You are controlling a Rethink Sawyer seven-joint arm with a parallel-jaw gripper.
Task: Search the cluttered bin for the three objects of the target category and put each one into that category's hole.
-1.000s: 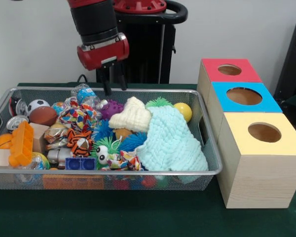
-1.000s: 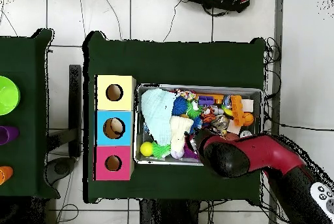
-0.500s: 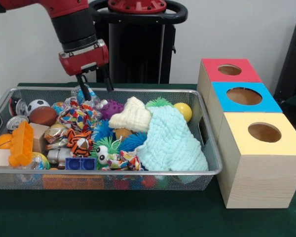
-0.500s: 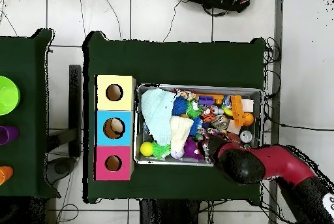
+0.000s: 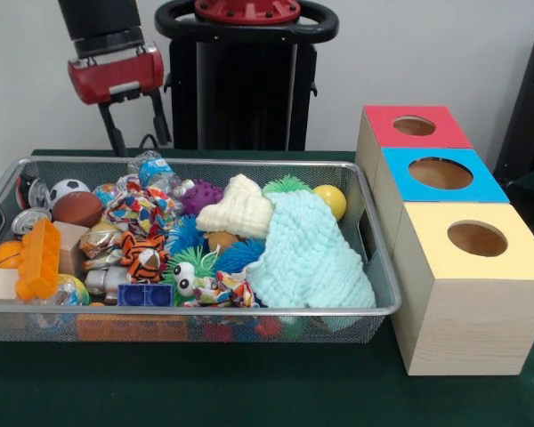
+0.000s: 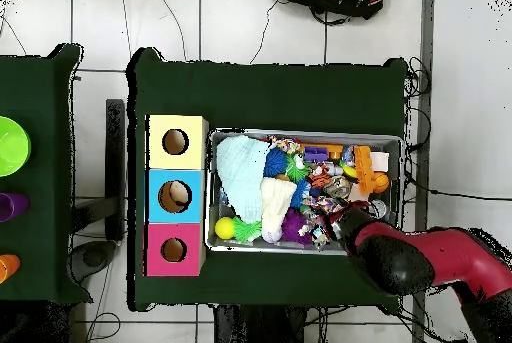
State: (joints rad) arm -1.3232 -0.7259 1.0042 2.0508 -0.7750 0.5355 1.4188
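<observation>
You are seeing the gripper point(image 5: 136, 126) hanging above the far rim of the wire bin point(image 5: 249, 310), jaws apart and carrying nothing. The target category is not identifiable, so all candidates are lying heaped inside the bin. The 3 hole boxes point(image 5: 463, 276) are standing just beside it, keeping transfers short.

The wire bin point(image 5: 378, 267) is sitting toward the table's point(image 5: 249, 391) left edge in the front view, with three holed boxes point(image 5: 463, 267) standing in a row just beside its right wall, a knitted cloth point(image 5: 307, 253) lying inside against that wall.
</observation>
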